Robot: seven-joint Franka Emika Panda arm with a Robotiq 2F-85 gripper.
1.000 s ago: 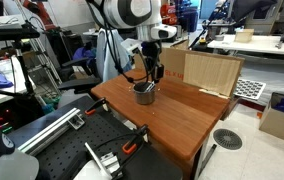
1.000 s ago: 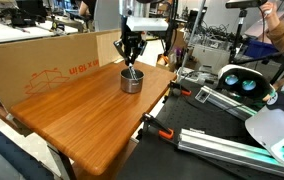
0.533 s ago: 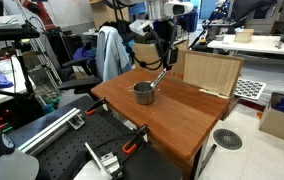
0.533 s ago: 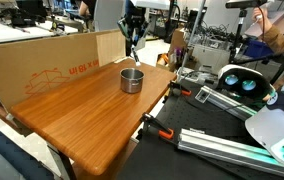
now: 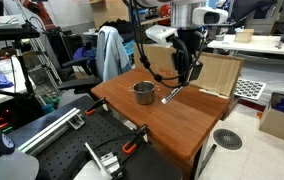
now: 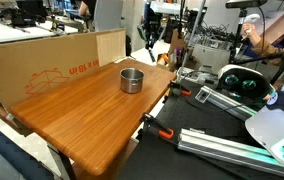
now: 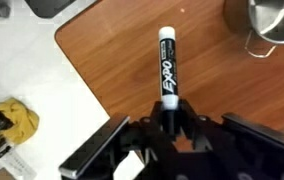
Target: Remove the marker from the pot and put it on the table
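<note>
My gripper (image 5: 187, 76) is shut on the marker (image 5: 172, 94), a slim pen with a white end and a black "EXPO" barrel. It hangs tilted above the reddish-brown table (image 5: 187, 125), beside the pot. The small silver pot (image 5: 143, 93) stands on the table and its dark inside looks empty. In the wrist view the marker (image 7: 168, 62) sticks out from my jaws (image 7: 168, 108) over the table top (image 7: 217, 75), near the table's edge, with the pot (image 7: 272, 20) at the upper right. In an exterior view my gripper (image 6: 150, 42) is beyond the pot (image 6: 131, 80), over the table's far corner (image 6: 82, 125).
Pale cardboard panels stand along the table's far sides (image 5: 210, 72) (image 6: 42, 65). A black perforated bench (image 5: 67, 140) with clamps lies beside the table. The wrist view shows pale floor and a yellow object (image 7: 17, 122) past the table edge.
My gripper rose out of the pot with the marker and carried it sideways, away from the pot, toward the table's edge. The pot stayed in place.
</note>
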